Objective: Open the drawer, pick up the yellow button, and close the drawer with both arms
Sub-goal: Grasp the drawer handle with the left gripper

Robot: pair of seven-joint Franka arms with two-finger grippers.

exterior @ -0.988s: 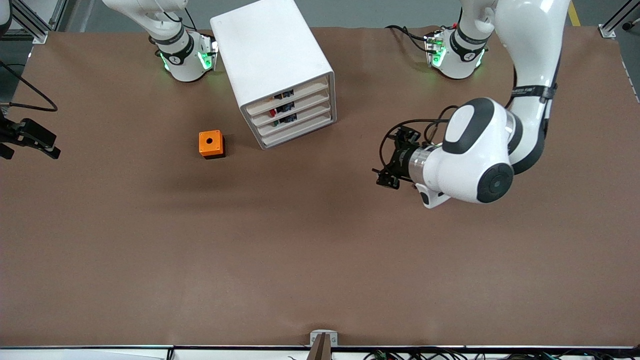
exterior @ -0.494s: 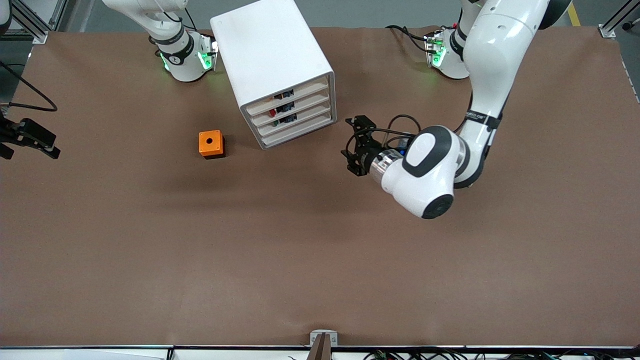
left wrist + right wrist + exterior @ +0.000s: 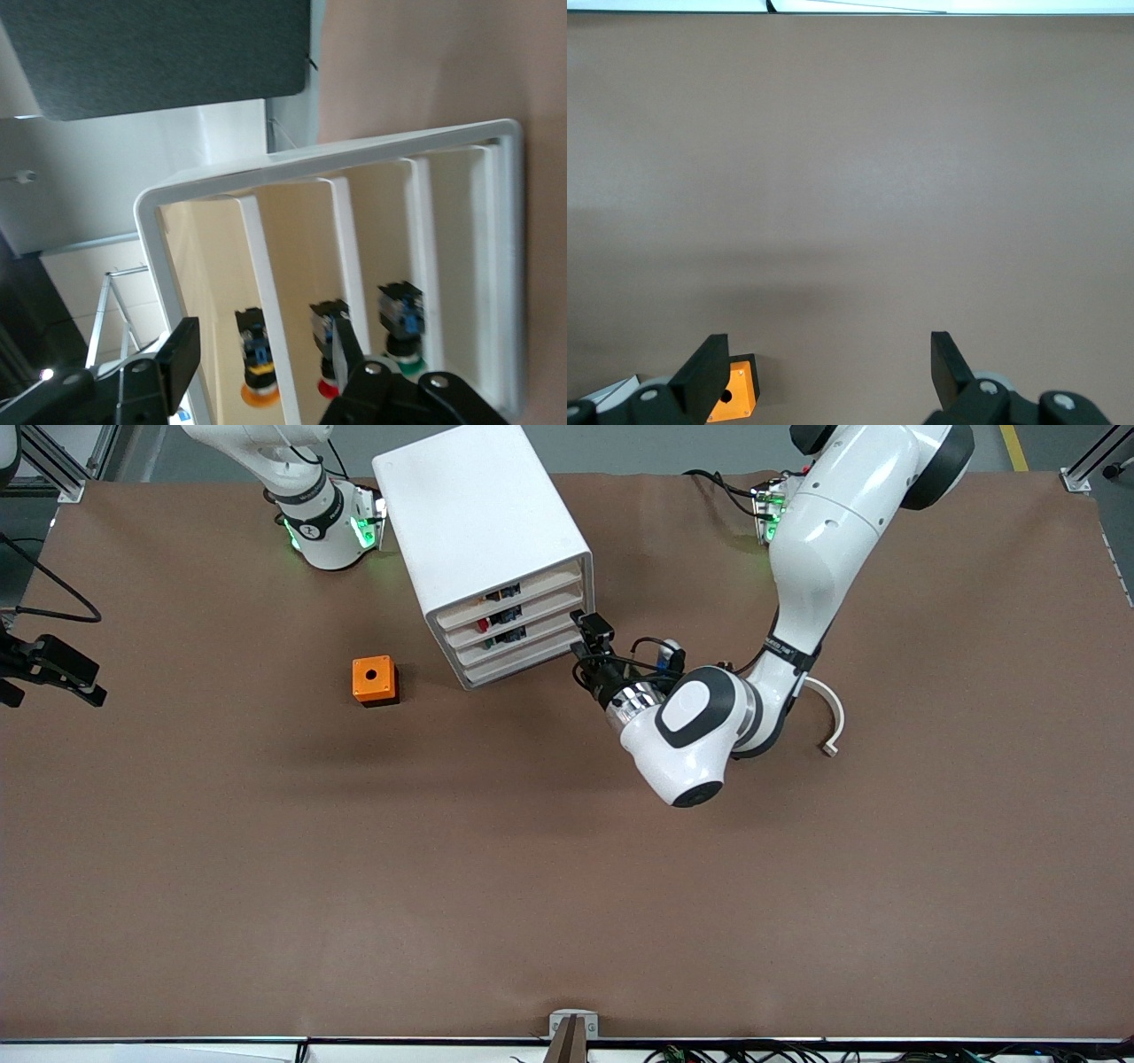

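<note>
The white cabinet (image 3: 478, 522) stands near the robots' bases, its four drawers facing the front camera. The uppermost drawer (image 3: 512, 593) (image 3: 208, 266) is shut. Inside it, in the left wrist view, lies the button (image 3: 257, 390) with its orange cap. My left gripper (image 3: 586, 636) (image 3: 261, 354) is right in front of the drawers, at the cabinet's corner toward the left arm's end. It is open, one finger (image 3: 182, 359) at the cabinet's top edge and the other finger (image 3: 341, 345) in front of the second drawer. My right gripper (image 3: 828, 363) waits open over bare table.
An orange cube with a black hole (image 3: 374, 680) (image 3: 733, 396) sits beside the cabinet toward the right arm's end. Red-capped (image 3: 329, 387) and green-capped (image 3: 406, 359) parts lie in lower drawers.
My left arm has swung from over bare table to the cabinet's front, bringing its gripper up to the drawers. The right arm has not moved.
</note>
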